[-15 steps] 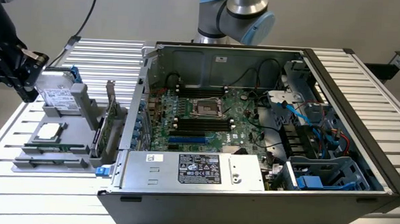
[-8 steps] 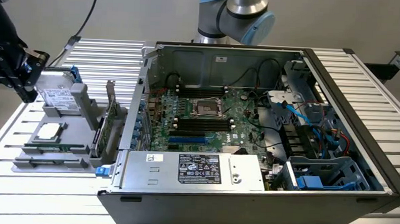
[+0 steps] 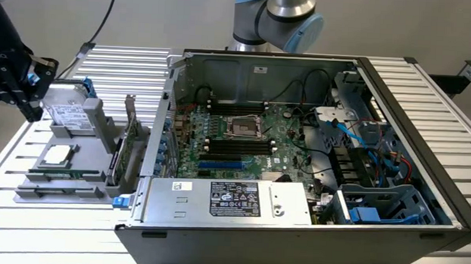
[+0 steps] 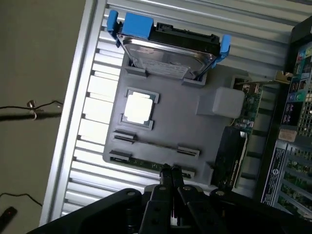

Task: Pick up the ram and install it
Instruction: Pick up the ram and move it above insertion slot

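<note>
Now: gripper (image 4: pixel 170 171) clenched, fingers pressed together, nothing held, hovering over gray fixture tray (image 4: pixel 204 117). Ram (image 4: pixel 141 163) sits in long tray slot (green edge just beside fingertips). CPU (image 4: pixel 138 108) and hard drive (image 4: pixel 168 58) share tray; open PC case (image 3: pixel 427 116) alongside.
</note>
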Action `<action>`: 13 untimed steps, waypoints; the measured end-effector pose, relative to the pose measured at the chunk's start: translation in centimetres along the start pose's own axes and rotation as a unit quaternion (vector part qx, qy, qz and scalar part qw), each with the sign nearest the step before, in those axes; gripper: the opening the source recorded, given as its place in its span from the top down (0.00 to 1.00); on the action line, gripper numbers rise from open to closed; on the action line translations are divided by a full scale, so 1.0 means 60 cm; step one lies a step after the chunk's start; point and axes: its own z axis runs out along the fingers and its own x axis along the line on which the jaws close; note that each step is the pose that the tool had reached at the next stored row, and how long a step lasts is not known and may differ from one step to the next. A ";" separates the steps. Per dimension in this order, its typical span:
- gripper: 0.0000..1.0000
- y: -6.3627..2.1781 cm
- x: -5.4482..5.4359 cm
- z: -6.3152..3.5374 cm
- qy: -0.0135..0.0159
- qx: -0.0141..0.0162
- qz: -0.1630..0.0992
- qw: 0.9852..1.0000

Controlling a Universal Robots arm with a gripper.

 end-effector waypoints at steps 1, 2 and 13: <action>0.90 0.000 0.000 0.000 0.000 0.000 -0.009 1.000; 0.90 0.000 0.000 0.000 0.001 0.000 -0.018 1.000; 0.90 0.000 0.000 0.003 0.006 0.002 -0.118 0.993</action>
